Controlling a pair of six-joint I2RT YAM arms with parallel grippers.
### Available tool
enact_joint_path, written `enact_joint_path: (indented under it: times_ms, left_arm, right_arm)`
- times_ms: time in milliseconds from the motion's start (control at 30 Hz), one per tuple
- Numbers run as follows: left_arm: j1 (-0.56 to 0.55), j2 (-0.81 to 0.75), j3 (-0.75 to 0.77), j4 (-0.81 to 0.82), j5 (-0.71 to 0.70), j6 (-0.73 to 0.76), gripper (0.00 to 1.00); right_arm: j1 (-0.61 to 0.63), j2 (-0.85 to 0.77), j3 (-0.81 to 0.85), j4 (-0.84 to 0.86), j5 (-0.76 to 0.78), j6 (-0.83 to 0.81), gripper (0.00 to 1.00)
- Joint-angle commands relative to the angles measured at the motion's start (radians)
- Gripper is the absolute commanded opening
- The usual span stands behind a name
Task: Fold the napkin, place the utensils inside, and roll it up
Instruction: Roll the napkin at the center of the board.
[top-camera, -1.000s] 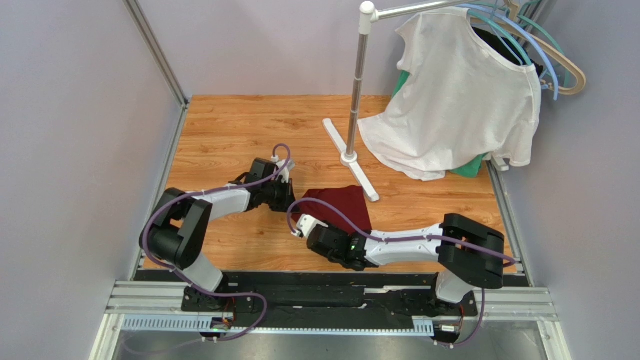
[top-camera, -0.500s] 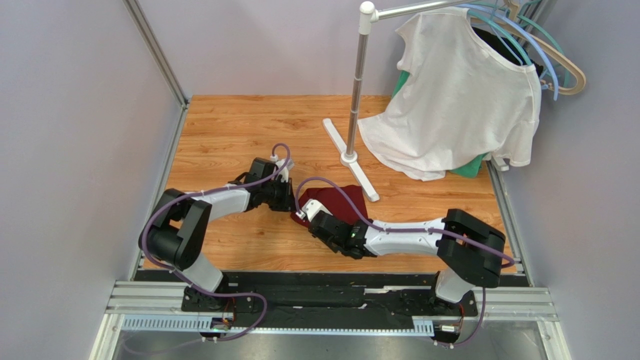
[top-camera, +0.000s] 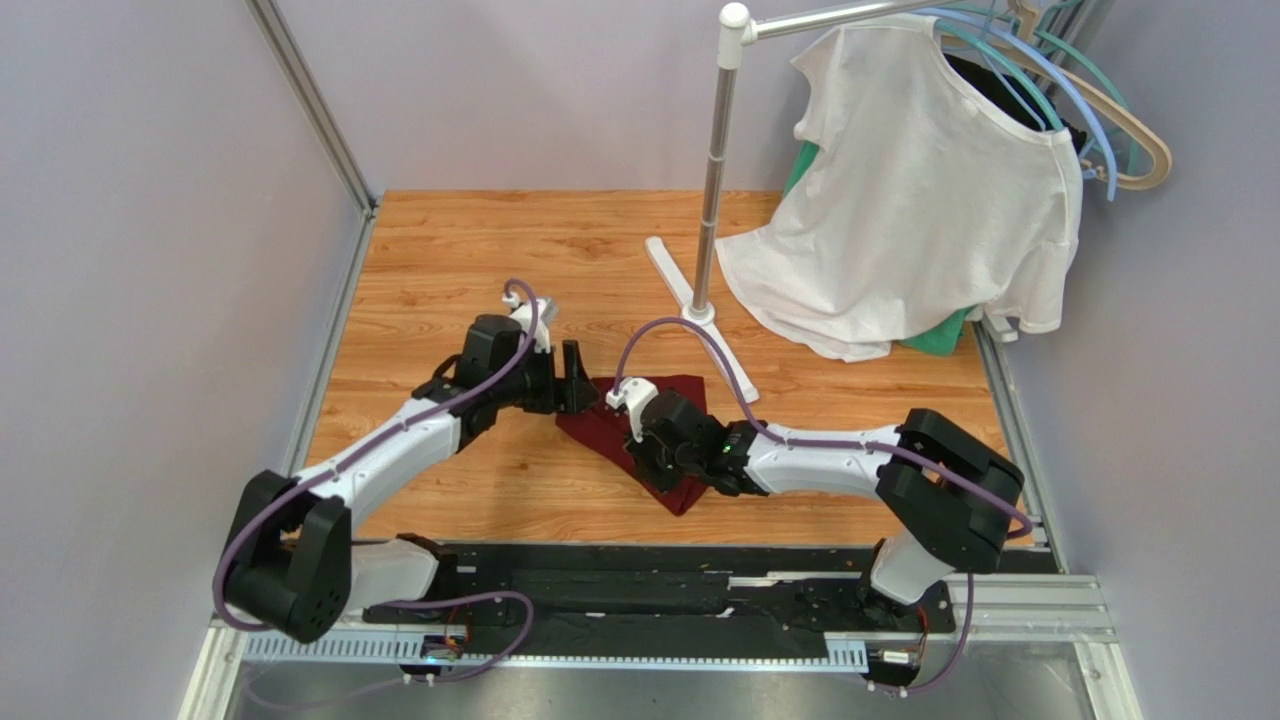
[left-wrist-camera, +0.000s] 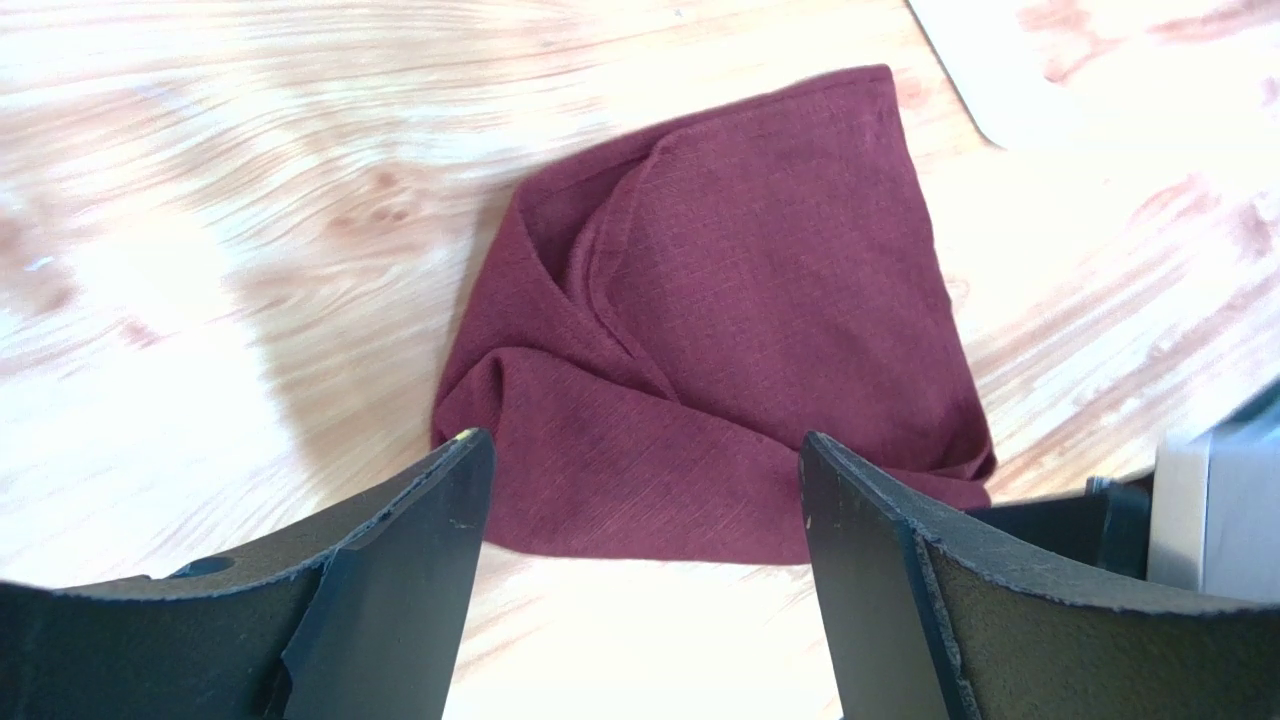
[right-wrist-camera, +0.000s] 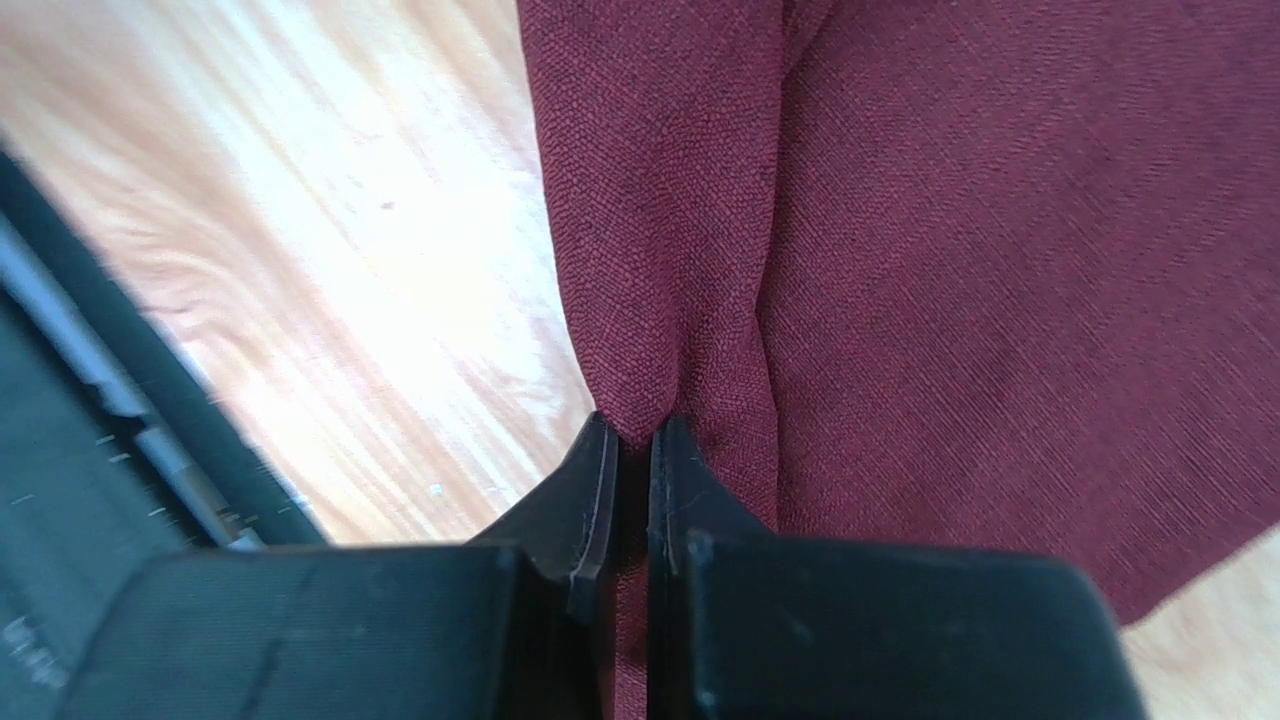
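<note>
Both arms are working over the napkin (left-wrist-camera: 751, 300), which lies in a loose, uneven heap on the wooden table (top-camera: 451, 255), about midway across it and just near of the clothes stand's foot (top-camera: 706, 323). The right gripper (right-wrist-camera: 633, 435) has its jaws pressed together on a raised ridge of the maroon cloth, close to the napkin's near edge. The left gripper (left-wrist-camera: 643, 446) hangs over the napkin's left side with its jaws wide apart and nothing between them.

I judge that we are at the first step, the fold: the cloth shows overlapping flaps but no clean, flat shape. I see no utensils in any view, so placing them is some way off.

Next, I would have the right arm carry its pinched ridge across to lay a flat fold, while the left comes down on a free corner to hold the cloth in place. The grip is thin, so a slow pull seems wise.
</note>
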Motion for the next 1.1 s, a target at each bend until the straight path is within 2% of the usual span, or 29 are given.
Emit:
enact_joint_path:
  times_ms: [0,167,400,600,733,867,1067]
  left_arm:
    - [-0.004,-0.1,-0.094,0.034,-0.079,-0.005,0.82]
    - [-0.006,-0.213,-0.222,0.249,0.056,0.037,0.8]
    - [-0.067,-0.267,-0.311,0.411,0.196,0.109,0.77]
    - [-0.136,-0.217,-0.326,0.436,0.311,0.128,0.77]
    - [-0.194,-0.116,-0.288,0.408,0.351,0.147,0.76]
    - [-0.25,-0.05,-0.254,0.35,0.341,0.178,0.74]
    - [-0.262,-0.057,-0.25,0.322,0.251,0.192,0.73]
  right_arm:
    - [-0.033,0.062,-0.09,-0.09,-0.289,0.044,0.0]
    - [-0.072,0.085,-0.09,-0.075,-0.414,0.027,0.0]
    - [-0.144,0.106,-0.058,-0.13,-0.54,-0.025,0.0]
    - [-0.217,0.141,-0.012,-0.214,-0.64,-0.097,0.0]
    - [-0.251,0.178,0.023,-0.257,-0.704,-0.134,0.0]
    - [-0.288,0.203,0.051,-0.283,-0.728,-0.148,0.0]
    - [-0.325,0.243,0.075,-0.3,-0.778,-0.163,0.0]
